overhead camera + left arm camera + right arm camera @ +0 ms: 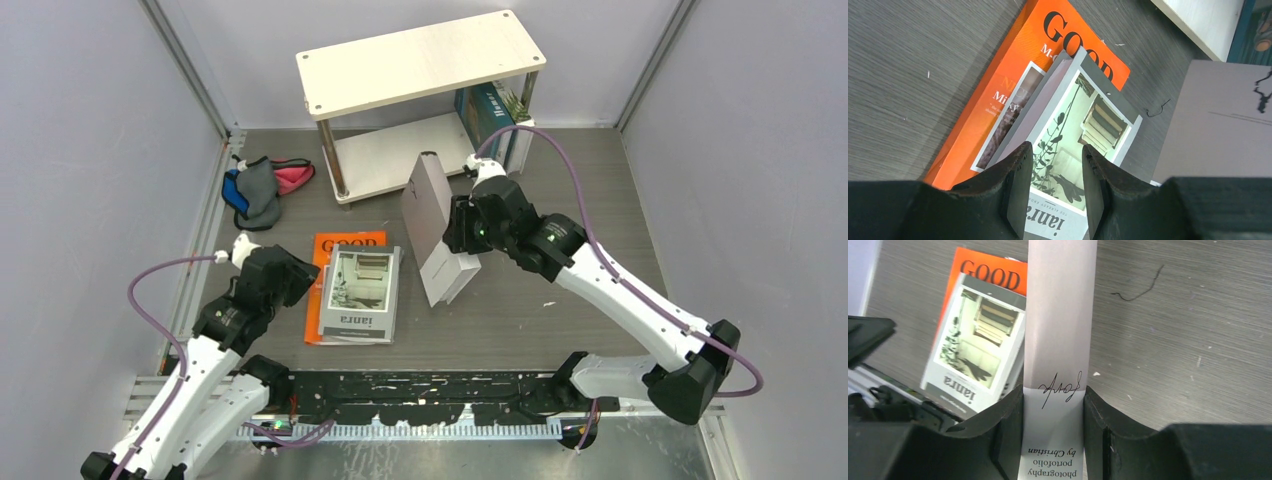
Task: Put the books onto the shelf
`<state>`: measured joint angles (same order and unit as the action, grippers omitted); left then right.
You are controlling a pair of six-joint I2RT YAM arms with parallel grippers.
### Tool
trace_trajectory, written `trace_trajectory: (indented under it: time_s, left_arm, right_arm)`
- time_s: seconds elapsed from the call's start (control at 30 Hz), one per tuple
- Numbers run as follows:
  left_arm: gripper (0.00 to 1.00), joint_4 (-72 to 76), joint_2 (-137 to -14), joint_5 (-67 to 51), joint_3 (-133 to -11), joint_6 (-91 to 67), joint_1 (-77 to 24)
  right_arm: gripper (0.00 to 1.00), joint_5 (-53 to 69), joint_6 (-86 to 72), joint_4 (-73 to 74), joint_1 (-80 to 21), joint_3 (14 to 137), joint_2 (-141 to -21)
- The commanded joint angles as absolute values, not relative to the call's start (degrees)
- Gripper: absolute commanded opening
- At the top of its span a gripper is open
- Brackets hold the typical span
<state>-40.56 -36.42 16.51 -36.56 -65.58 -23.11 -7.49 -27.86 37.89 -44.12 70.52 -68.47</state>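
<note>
two books on shelf. right gripper clamps grey book on end mid-table; leaning, could twist, clip top board. left gripper half-open, empty, over photo book.

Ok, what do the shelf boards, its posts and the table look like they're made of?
Shelf boards: cream, matt, probably painted or laminated wood; flat panels with screw heads at the corners. Posts: brown, bronze-like, likely metal tube. Table: grey streaky grain, probably printed laminate.
</note>
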Motion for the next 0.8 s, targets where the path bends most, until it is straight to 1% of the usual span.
trace_trajectory:
  time_s: [0.0,0.37,0.77]
  left_arm:
    - [0.42,-37.68,-36.90,17.84,-39.02,-64.66,-22.90]
    - [0.42,-35.74,-38.32,17.67,-38.38,-64.76,-22.85]
    - [0.42,-33.57,-40.45,17.58,-37.97,-64.99,-22.89]
  right_arm:
    - [0.41,-10.50,-22.00,40.48,-43.82,75.20,-70.55]
    - [0.41,-10.54,-16.19,42.54,-43.77,78.43,-76.36]
    - [0.41,-9.87,-12.10,39.82,-43.78,77.23,-79.87]
